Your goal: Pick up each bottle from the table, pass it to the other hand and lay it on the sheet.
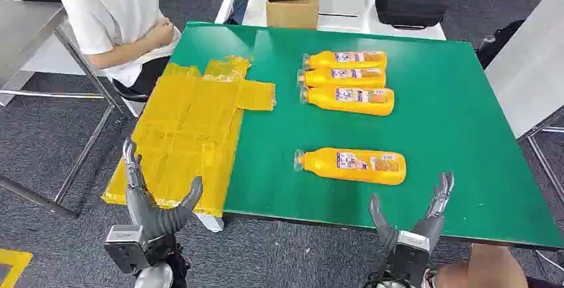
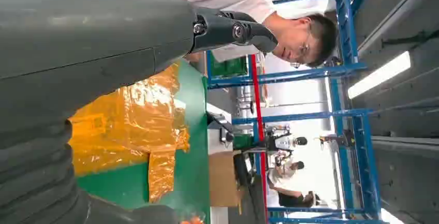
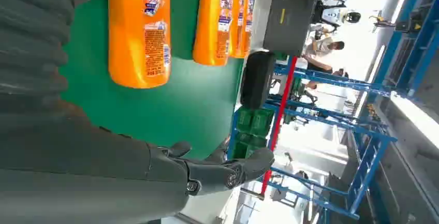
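- At the far left, your left hand [image 1: 156,201] hovers over the near edge of the yellow sheet [image 1: 189,128]. Its fingers are spread and it holds nothing. It looks placed to receive a bottle and lay it down there.
- The sheet is crinkled plastic, spread flat over the left side of the green tabletop [image 1: 452,135] and hanging past its left edge. No bottle lies on it yet.
- Behind the sheet, a person [image 1: 120,15] in a white shirt sits at the tabletop's far left corner.
- Right of the sheet, three orange bottles [image 1: 346,78] lie on their sides, touching in a row, caps pointing left.
- Nearer you, a fourth bottle [image 1: 352,165] lies alone, cap left, apart from the row; it is probably the easiest first pick.
- At the right, your right hand [image 1: 416,218] waits at the near edge, just short of that lone bottle, fingers apart, grasping nothing.
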